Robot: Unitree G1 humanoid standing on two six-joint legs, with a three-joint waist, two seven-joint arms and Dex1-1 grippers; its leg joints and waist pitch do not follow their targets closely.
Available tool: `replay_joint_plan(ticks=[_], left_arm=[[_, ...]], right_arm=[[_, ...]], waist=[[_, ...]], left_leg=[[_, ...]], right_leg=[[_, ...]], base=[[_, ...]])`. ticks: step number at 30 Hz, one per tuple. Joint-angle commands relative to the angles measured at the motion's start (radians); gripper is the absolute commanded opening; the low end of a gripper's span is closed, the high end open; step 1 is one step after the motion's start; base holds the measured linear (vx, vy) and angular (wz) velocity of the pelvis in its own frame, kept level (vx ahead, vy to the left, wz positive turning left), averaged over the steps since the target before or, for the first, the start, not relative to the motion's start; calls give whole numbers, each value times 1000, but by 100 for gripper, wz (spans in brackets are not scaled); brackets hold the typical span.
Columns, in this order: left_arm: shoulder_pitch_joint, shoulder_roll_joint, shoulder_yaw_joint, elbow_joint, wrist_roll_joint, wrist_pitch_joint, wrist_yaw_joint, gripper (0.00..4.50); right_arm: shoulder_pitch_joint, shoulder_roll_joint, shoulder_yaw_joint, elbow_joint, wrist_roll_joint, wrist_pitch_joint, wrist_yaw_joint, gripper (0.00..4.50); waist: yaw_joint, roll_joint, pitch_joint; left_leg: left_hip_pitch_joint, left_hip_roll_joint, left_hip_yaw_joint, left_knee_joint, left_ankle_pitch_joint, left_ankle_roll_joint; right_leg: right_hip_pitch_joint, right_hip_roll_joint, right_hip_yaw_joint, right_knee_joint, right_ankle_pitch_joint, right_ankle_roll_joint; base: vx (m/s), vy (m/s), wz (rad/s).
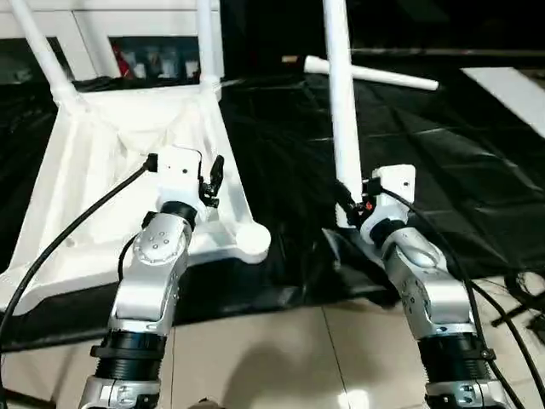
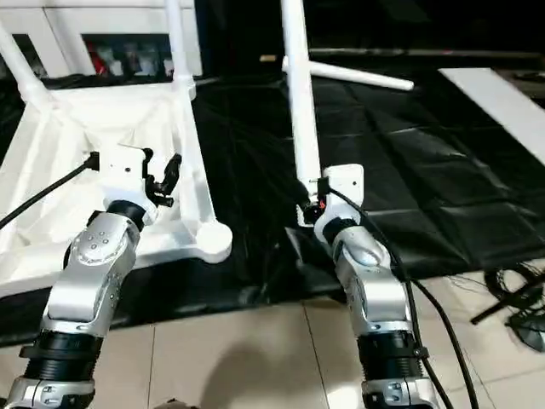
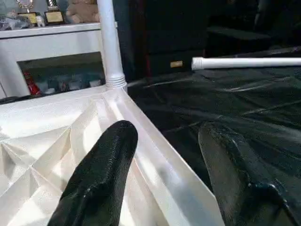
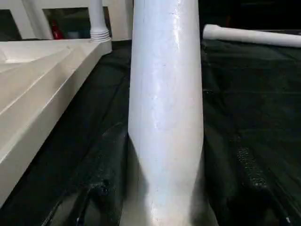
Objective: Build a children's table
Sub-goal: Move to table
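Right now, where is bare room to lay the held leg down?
Free: the black sheet between the tabletop rim and the held leg, and right of that leg, short of the loose leg lying behind. Crowded: the tabletop's near corner by the left pincer.

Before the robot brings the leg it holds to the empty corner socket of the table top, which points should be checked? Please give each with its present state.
1. Right pincer shut on held leg: ok.
2. Held leg upright: ok.
3. Near corner socket free: ok.
4. Left pincer astride table top edge: ok; firm hold: cannot tell.
5. Two far legs seated: ok.
6. Spare leg lying clear on black sheet: ok.
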Motion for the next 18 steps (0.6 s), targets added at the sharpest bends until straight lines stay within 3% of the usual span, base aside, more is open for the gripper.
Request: replay_joint_plan(ticks=[1,2,3,4,5,6,7,8,9,10,11,12,13,14,15,16,17,18], left_arm=[[-11,-4,-5,7,2,8,-5,264],[-12,-5,-6,9,2,8,-5,264],[-12,-5,-6,9,2,8,-5,264],[-14,-4,-6,12,2,7,-6,264],[-15,-4,-5,12,2,7,-6,264],[-15,-3,-5,12,2,7,-6,264],[-14,-3,-5,12,2,7,-5,264],[-14,-3,-5,12,2,7,-5,264],[-14,-1,-5,12,2,7,-5,264],[-14,-1,-5,12,2,7,-5,264],[-13,0,-6,10,3,7,-5,264],[-13,1,-7,10,3,7,-6,264],[-13,2,-7,9,4,8,-6,264],[-13,2,-8,9,4,8,-6,264],[-12,3,-9,9,3,8,-6,264],[-12,4,-9,9,3,8,-6,264],[-12,4,-10,9,3,9,-6,264],[-12,5,-9,9,3,9,-7,264]], right_arm=[[-5,-17,6,-31,-15,10,7,193],[-5,-18,9,-31,-18,10,8,193],[-5,-18,9,-31,-18,10,8,193],[-7,-19,13,-28,-21,10,10,193],[-8,-20,15,-27,-22,10,11,193],[-9,-20,16,-26,-22,9,13,193],[-9,-21,18,-26,-23,9,14,193],[-9,-21,20,-26,-22,9,15,193],[-9,-21,22,-25,-22,9,15,193],[-9,-21,23,-25,-22,9,15,193],[-9,-21,24,-25,-22,9,15,193],[-8,-21,25,-26,-22,9,16,193],[-8,-21,27,-27,-20,9,15,193],[-7,-21,28,-27,-21,9,15,193],[-6,-20,27,-28,-23,9,16,193],[-5,-19,27,-28,-24,9,16,193],[-4,-18,27,-29,-25,9,16,193],[-3,-17,26,-29,-27,9,17,193]], waist=[[10,-27,-78],[25,-22,-82],[35,-19,-83],[31,7,-79],[12,31,-72],[-9,42,-75],[-76,52,-96],[-69,45,-90],[-71,40,-88],[-65,27,-75],[-62,4,-61],[-41,-66,-49],[-7,-63,-50],[-6,-65,-65],[5,-52,-60],[6,-31,-54],[9,-18,-49],[3,6,-52]], left_leg=[[-43,3,-43,-8,176,403],[-113,-25,-32,38,91,338],[-140,-19,-42,52,91,315],[-128,-6,-56,29,102,261],[-63,5,-90,-17,127,267],[10,23,-142,-39,148,330],[177,84,-293,-45,272,579],[173,82,-331,-25,415,629],[151,69,-332,-32,427,607],[112,35,-316,-48,370,518],[64,-13,-283,-60,198,413],[-47,-122,-227,-15,-32,258],[-85,-133,-156,100,-113,232],[-88,-90,-134,152,-101,130],[-88,-80,-126,143,-62,75],[-72,-38,-103,112,-42,21],[-66,-22,-94,89,-43,32],[-82,10,-86,53,-40,72]], right_leg=[[92,-86,33,-67,298,-128],[158,-145,55,-107,296,-53],[179,-165,35,-116,288,-3],[173,-146,-12,-121,278,74],[147,-80,-71,-102,231,95],[104,-28,-86,-54,168,90],[-64,23,-65,71,-100,56],[-117,16,-11,110,-178,32],[-123,13,11,122,-156,47],[-125,14,48,126,-75,80],[-108,3,95,75,43,62],[-7,-91,191,-81,36,133],[58,-178,203,-129,18,158],[64,-211,144,-131,-64,250],[61,-210,107,-129,-95,261],[74,-229,46,-159,-291,104],[83,-235,25,-176,-353,39],[124,-225,-14,-183,-375,-77]], base=[[38,-50,10],[28,-45,32],[36,-37,56],[36,-37,56],[90,-41,62],[125,-53,48],[125,-53,48],[61,-62,43],[16,-77,56],[16,-77,56],[9,-102,66],[-13,-138,75],[-13,-138,75],[-10,-132,59],[3,-61,44],[3,-61,44],[23,6,50],[69,71,62]])
